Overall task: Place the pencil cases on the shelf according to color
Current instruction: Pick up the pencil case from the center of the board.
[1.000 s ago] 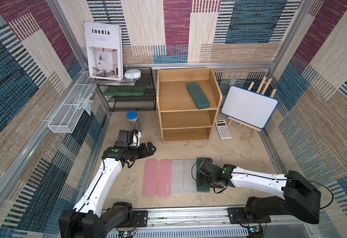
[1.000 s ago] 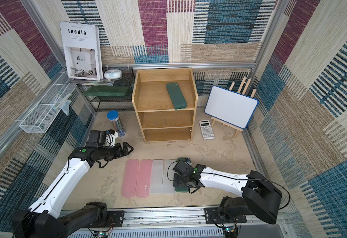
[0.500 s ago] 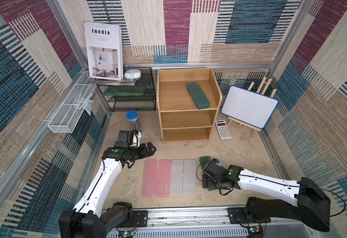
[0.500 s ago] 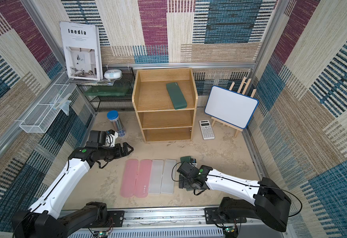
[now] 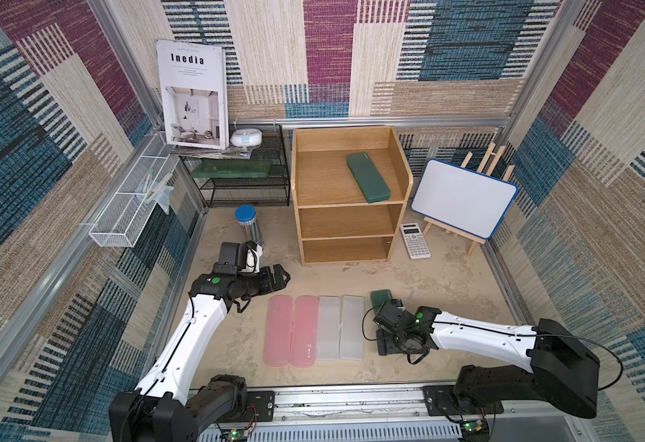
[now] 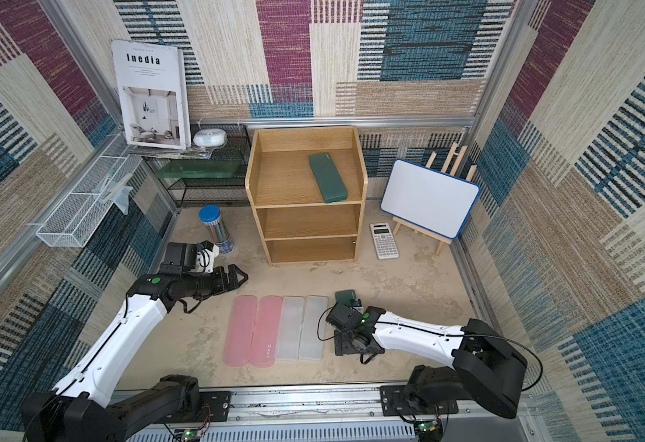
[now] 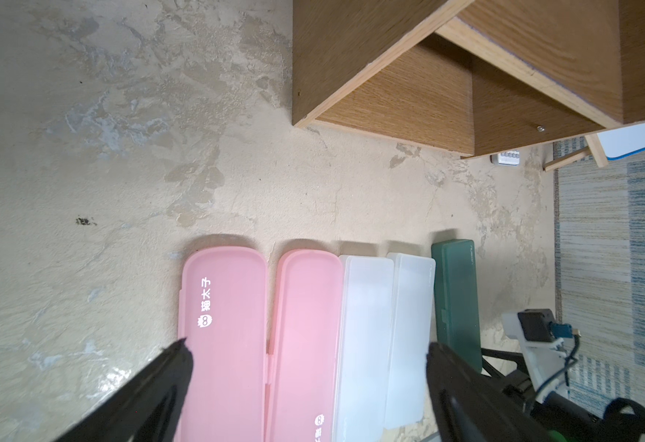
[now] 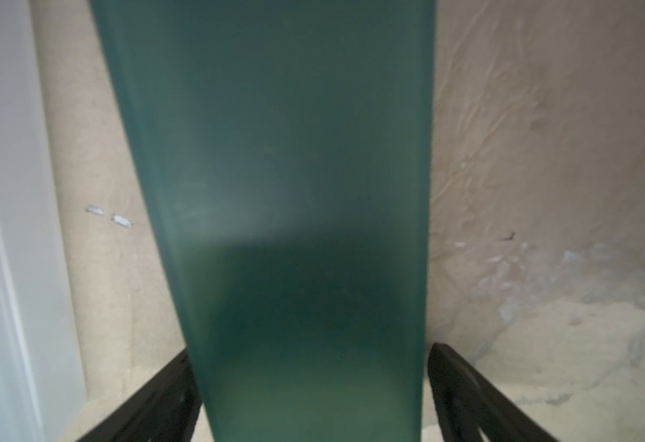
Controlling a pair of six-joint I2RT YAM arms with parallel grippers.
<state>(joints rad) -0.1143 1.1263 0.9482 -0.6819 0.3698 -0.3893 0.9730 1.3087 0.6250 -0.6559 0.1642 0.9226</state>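
Green pencil case (image 8: 275,172) looks light, stiff, slick; right gripper (image 8: 309,348) fingers (image 8: 447,371) straddle its 2 long edges, a sound hold, though whether they clamp I cannot tell.

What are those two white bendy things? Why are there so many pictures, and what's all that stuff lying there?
Those are two robot arms, each ending in a pincer called a gripper. Two pictures come from two cameras high above and show almost the same scene. The other two come from small cameras on the arms' wrists, so you see the black fingers up close.

On the sandy table lie two pink cases, two frosted white cases and one green case, in a row. A second green case lies on the top tier of the wooden shelf. Beside the shelf are a calculator and a little whiteboard.

The left gripper is open and holds nothing. The right gripper has its fingers on either side of the green case; I cannot tell whether it is squeezing it.
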